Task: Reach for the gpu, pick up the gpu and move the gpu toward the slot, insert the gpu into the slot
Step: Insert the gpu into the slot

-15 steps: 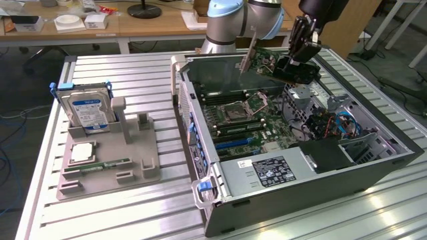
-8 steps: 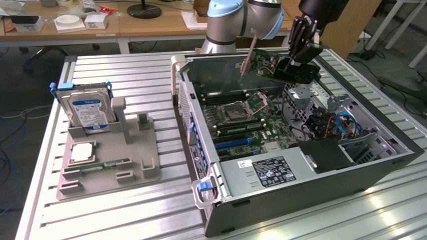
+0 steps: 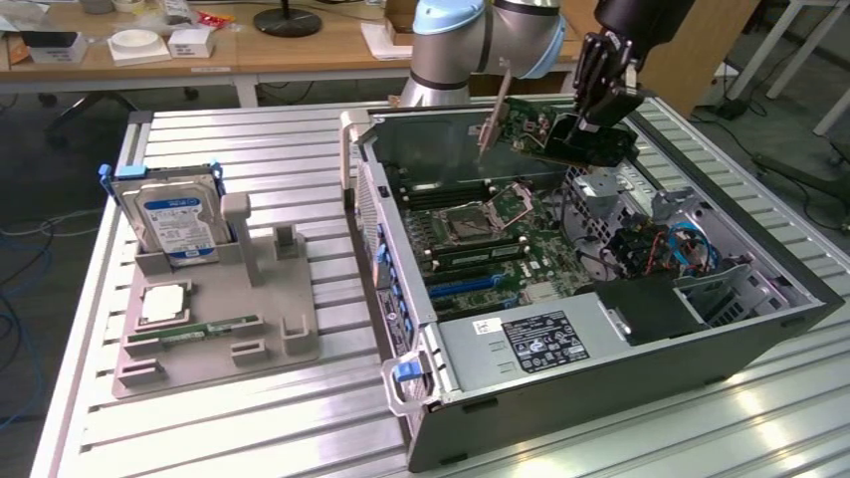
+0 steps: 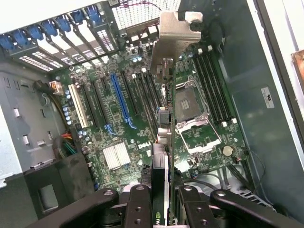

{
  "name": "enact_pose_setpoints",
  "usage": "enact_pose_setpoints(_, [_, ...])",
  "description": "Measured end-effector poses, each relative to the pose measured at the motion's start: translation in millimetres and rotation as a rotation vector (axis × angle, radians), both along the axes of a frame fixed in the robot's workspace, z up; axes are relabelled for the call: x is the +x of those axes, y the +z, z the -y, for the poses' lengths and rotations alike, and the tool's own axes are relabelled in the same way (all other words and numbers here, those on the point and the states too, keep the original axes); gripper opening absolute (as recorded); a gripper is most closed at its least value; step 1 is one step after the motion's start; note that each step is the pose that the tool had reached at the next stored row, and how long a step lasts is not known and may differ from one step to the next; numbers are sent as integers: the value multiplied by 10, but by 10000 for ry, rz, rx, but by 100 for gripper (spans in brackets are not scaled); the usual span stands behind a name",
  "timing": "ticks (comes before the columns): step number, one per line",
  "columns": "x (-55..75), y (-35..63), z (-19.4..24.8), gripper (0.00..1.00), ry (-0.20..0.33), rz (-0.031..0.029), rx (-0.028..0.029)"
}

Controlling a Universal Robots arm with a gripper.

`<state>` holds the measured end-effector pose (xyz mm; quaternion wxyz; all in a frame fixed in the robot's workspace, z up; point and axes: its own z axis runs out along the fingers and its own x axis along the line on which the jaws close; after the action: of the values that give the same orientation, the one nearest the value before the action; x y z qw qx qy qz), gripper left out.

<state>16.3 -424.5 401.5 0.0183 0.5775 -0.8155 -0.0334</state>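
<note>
Fingers (image 4: 137,209) are clamped on the graphics card (image 3: 531,124), which hangs tilted over the open computer case (image 3: 598,398) in the upper right of the exterior view. I judge this carry needs the card's edge squared to the motherboard (image 4: 102,137) slots. At the frame's left, a gray tray (image 3: 259,289) holds a hard drive (image 3: 173,214) and a memory stick (image 3: 213,327).

Motherboard (image 4: 102,137): white lettering beside the silver heatsink (image 4: 116,156) appears to read "DELL".
Gpu (image 4: 160,187): a green-and-white mark on its near edge, cut off, not legible.
Hard drive (image 3: 179,214): blue-and-white label, print too small to read.
Power supply label (image 3: 538,341): black with white print and round marks, unreadable.
White sticker (image 4: 267,97) on the case wall: dark symbols, unreadable.
</note>
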Motion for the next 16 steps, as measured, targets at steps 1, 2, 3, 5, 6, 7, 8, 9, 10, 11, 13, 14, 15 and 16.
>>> enact_pose_setpoints(1, [0,0,0,27,100,0,8])
enact_pose_setpoints(2, [0,0,0,27,192,0,33])
enact_pose_setpoints(3, [1,-1,0,27,267,0,67])
enact_pose_setpoints(5, [1,-3,-1,27,455,0,93])
enact_pose_setpoints(6, [0,-3,0,27,561,0,96])
enact_pose_setpoints(7, [0,-3,0,27,660,0,97])
enact_pose_setpoints(8, [1,-5,0,27,752,-1,97])
enact_pose_setpoints(9, [1,-6,0,27,836,-1,96])
enact_pose_setpoints(10, [2,-7,1,27,916,0,96])
enact_pose_setpoints(11, [1,-8,0,27,988,19,96])
enact_pose_setpoints(13, [0,-13,0,27,1044,261,85])
enact_pose_setpoints(14, [0,-15,0,27,1084,379,80])
enact_pose_setpoints(15, [0,-17,0,27,1130,496,74])
enact_pose_setpoints(16, [0,-19,0,27,1174,588,69])
